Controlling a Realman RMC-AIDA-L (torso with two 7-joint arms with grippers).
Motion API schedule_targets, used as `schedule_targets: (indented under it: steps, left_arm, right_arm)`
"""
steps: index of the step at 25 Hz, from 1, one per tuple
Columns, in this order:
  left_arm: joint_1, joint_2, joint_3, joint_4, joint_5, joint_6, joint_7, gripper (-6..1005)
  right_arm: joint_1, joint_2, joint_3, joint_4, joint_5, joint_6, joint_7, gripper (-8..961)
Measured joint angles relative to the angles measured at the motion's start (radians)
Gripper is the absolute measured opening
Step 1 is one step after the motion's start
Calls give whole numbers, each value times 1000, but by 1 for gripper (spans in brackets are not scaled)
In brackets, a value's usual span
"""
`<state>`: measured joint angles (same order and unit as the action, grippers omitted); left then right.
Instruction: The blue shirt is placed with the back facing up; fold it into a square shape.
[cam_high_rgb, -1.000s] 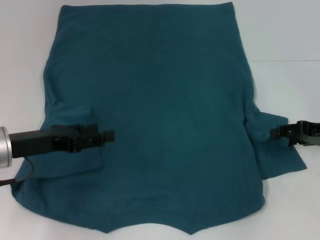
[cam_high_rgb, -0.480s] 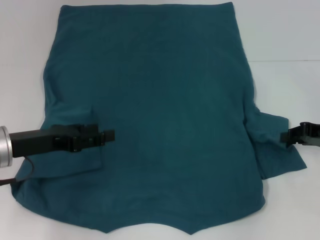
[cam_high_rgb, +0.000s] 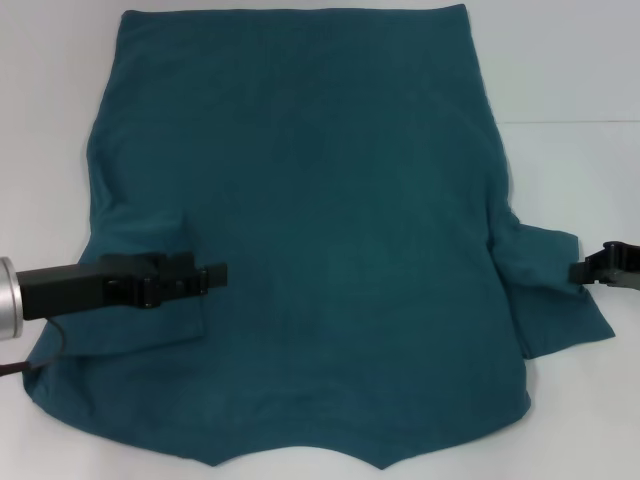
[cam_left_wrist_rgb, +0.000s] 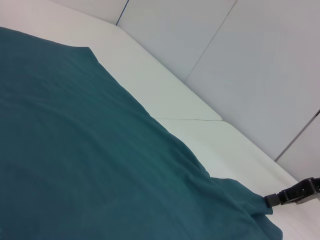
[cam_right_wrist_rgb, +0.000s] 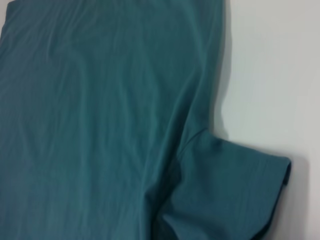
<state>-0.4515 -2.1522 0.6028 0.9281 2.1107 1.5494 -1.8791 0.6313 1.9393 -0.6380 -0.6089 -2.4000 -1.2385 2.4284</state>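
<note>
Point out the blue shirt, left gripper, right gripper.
blue shirt (cam_high_rgb: 330, 200), head view, middle of its back panel.
left gripper (cam_high_rgb: 215, 274), head view, tip over the folded-in sleeve.
right gripper (cam_high_rgb: 582, 271), head view, tip at the spread sleeve's edge.

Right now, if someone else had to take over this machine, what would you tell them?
Left gripper: over the shirt's left sleeve, which is already folded inward.
Right gripper: at the cuff of the right sleeve, which lies creased, sticking out on the table.
Shirt lies back up, body spread flat.
Left: fold the right sleeve in, then fold the body into a square.
</note>
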Motion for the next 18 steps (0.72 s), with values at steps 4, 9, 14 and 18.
schedule_targets:
  steps: [4, 9, 14, 18]
  left_arm:
    - [1, 0, 0, 0, 0, 0, 0, 723]
    - [2, 0, 0, 0, -4, 0, 0, 721]
    - [4, 0, 0, 0, -18, 0, 0, 722]
    - [3, 1, 0, 0, -22, 0, 0, 722]
  right_arm:
    - [-11, -9, 13, -19, 12, -13, -8, 36]
    - [-33, -14, 65, -67, 33, -34, -66, 38]
    - [-51, -31, 93, -74, 72, -46, -108, 40]
    - [-54, -46, 86, -65, 69, -94, -101, 41]
